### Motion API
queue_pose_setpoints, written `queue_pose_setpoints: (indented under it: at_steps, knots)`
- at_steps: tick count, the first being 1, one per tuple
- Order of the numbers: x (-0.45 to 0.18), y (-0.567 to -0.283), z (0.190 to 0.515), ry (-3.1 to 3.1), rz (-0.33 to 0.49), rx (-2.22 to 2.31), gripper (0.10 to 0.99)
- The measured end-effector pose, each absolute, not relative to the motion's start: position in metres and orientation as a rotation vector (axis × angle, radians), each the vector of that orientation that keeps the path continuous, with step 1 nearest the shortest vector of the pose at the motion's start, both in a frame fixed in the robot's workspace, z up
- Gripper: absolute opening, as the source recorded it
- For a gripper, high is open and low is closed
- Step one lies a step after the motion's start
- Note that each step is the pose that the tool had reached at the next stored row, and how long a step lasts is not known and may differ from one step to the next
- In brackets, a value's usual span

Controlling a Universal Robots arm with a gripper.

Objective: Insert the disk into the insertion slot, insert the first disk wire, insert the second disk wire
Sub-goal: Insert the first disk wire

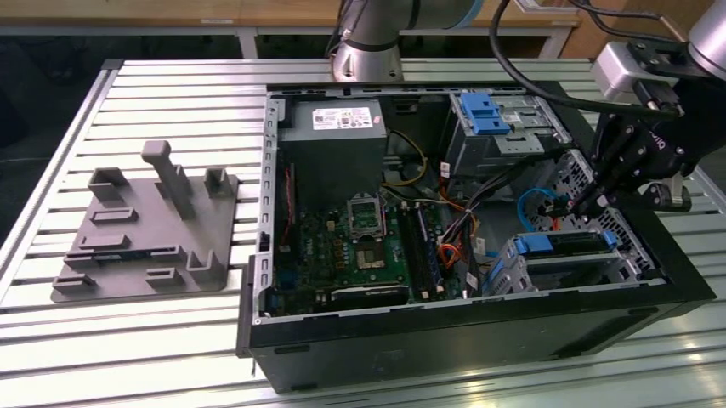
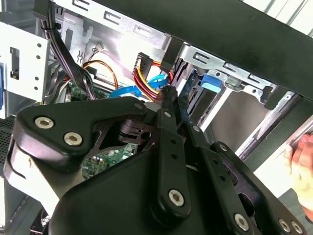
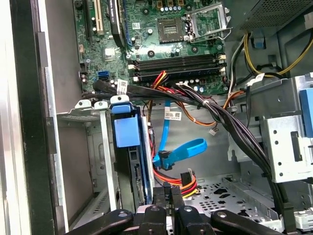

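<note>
Pincer (image 3: 169, 190) beside slotted disk (image 3: 126, 131) (white wire tag (image 3: 172, 115), print illegible)

The exterior view looks down from up high, far enough back to see the whole open computer case (image 1: 454, 340). Both wrist views sit very close inside the case, peeking past the gripper (image 3: 170, 190). The first wrist view faces the case's green board (image 3: 166, 49). The second wrist view faces the case's black rim. Both wrist views show the same blue cable (image 3: 188, 149).
</note>
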State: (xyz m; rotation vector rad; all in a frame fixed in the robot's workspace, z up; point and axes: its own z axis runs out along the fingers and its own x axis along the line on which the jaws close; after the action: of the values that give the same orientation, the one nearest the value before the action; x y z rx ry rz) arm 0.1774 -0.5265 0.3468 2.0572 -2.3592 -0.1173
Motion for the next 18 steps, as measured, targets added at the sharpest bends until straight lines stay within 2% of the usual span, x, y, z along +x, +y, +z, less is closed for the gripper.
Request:
queue_pose_setpoints:
  at_steps: [18]
  knots:
    - [0.1778,-0.5265,0.3464,-2.325,-0.108,2.076,0.165]
